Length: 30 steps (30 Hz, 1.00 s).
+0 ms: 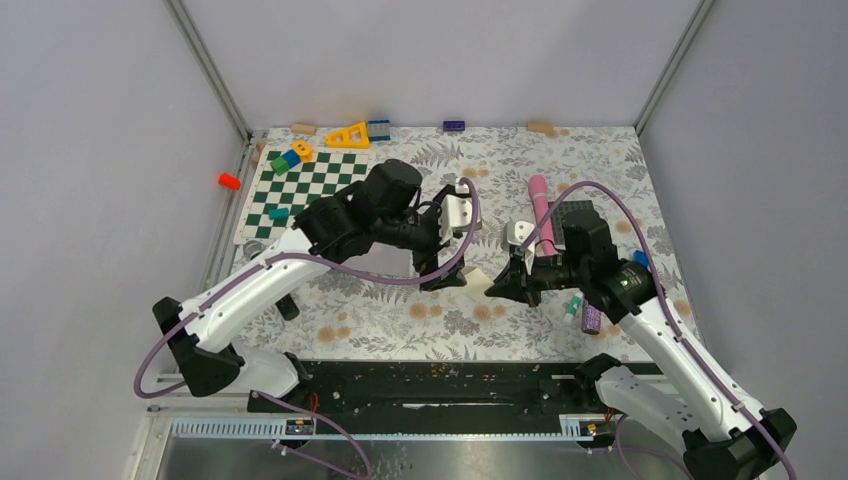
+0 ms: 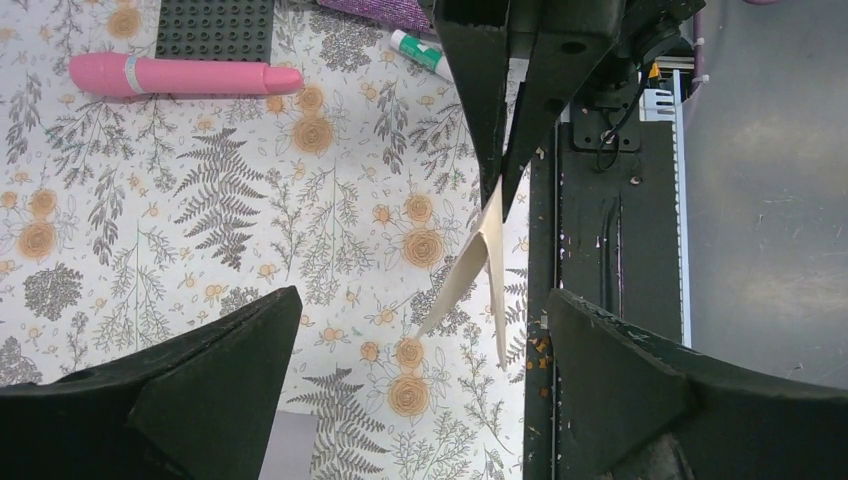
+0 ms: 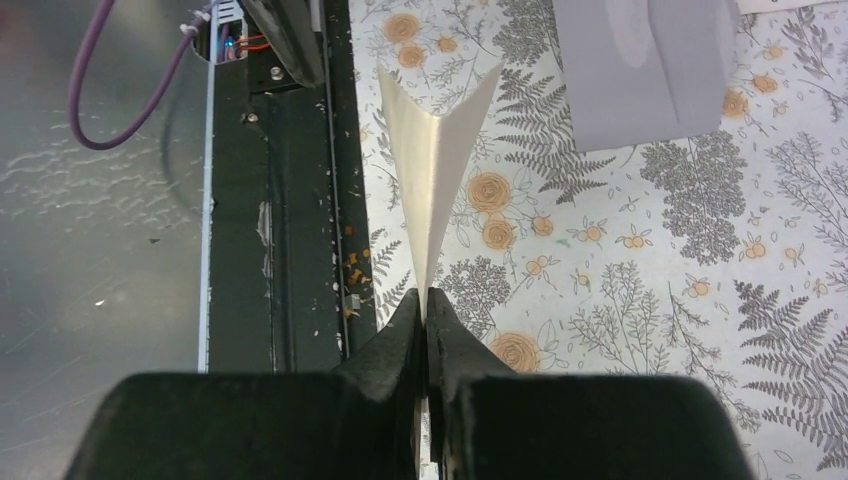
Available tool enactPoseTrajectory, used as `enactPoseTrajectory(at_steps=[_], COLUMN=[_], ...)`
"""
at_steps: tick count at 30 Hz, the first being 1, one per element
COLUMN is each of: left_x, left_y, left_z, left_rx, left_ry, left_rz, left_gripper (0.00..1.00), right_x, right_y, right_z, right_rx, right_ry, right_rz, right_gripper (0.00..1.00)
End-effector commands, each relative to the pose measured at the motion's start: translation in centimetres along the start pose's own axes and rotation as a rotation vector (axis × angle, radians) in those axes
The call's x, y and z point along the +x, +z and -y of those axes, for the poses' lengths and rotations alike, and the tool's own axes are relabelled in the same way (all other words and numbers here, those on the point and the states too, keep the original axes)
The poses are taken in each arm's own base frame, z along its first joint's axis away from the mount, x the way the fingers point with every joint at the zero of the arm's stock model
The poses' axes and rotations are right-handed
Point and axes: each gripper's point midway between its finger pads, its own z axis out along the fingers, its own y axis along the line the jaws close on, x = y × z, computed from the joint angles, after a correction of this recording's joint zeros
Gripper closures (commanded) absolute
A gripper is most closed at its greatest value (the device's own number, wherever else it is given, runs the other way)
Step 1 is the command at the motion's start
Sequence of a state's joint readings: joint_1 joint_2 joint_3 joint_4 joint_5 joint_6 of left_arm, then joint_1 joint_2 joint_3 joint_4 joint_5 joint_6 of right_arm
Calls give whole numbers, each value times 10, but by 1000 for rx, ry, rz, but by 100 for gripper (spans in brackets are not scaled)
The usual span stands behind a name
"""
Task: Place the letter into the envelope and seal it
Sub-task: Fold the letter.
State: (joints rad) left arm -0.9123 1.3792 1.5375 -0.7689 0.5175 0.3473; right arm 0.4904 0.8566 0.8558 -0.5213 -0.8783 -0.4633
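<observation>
The letter (image 3: 435, 150) is a cream folded sheet, held up off the table with its fold open in a V. My right gripper (image 3: 427, 300) is shut on its near corner. From above, the letter (image 1: 480, 281) hangs between the two grippers, with the right gripper (image 1: 497, 288) at its right end. My left gripper (image 2: 420, 340) is open, its fingers wide apart on either side of the letter's free end (image 2: 470, 270) and not touching it. The pale grey-lavender envelope (image 3: 640, 70) lies flat on the floral cloth, partly under my left arm (image 1: 395, 262).
A pink cylinder (image 1: 540, 205) and a dark studded plate (image 1: 575, 215) lie behind the right gripper. A chessboard (image 1: 310, 185) with coloured blocks sits at the back left. A purple item (image 1: 591, 318) lies by the right arm. A black rail (image 1: 430, 385) runs along the near edge.
</observation>
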Motion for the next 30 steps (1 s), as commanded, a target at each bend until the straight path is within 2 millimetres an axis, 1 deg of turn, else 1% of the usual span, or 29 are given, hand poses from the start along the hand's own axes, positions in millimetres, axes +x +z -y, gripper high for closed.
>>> enactPoseTrajectory(at_steps=[1, 5, 7, 8, 12, 16, 19, 20, 21, 22, 24, 26, 28, 30], left_x=[-16, -13, -11, -11, -9, -7, -7, -7, -7, -7, -5, -4, -2, 0], left_y=[-1, 5, 9, 11, 17, 20, 20, 21, 21, 21, 22, 24, 26, 27], left_z=[1, 13, 18, 18, 19, 19, 19, 19, 19, 19, 19, 20, 22, 23], left_rx=[23, 87, 106, 110, 119, 125, 126, 127, 126, 127, 129, 135, 141, 149], left_ry=[49, 50, 56, 54, 44, 35, 34, 34, 32, 30, 28, 26, 23, 19], left_rz=[42, 28, 16, 13, 1, -9, -10, -10, -12, -13, -16, -19, -24, -28], left_gripper=[1, 1, 5, 10, 43, 65, 82, 89, 95, 100, 100, 100, 100, 100], right_x=[-22, -20, -20, -20, -19, -16, -14, -14, -14, -14, -19, -27, -36, -43], right_y=[-5, -6, -5, -5, -6, -5, -5, -5, -5, -5, -6, -7, -8, -9], right_z=[-14, -12, -11, -11, -11, -7, -5, -5, -4, -4, -4, -1, 3, 6], right_rx=[-65, -56, -58, -58, -52, -37, -29, -26, -25, -24, -20, 3, 31, 53], right_ry=[-7, -7, -4, -3, -9, -14, -17, -20, -21, -20, -21, -20, -7, 8], right_rz=[41, 38, 38, 37, 35, 26, 19, 19, 18, 19, 30, 53, 82, 107], right_gripper=[100, 100, 100, 100, 100, 99, 94, 90, 83, 72, 50, 35, 29, 27])
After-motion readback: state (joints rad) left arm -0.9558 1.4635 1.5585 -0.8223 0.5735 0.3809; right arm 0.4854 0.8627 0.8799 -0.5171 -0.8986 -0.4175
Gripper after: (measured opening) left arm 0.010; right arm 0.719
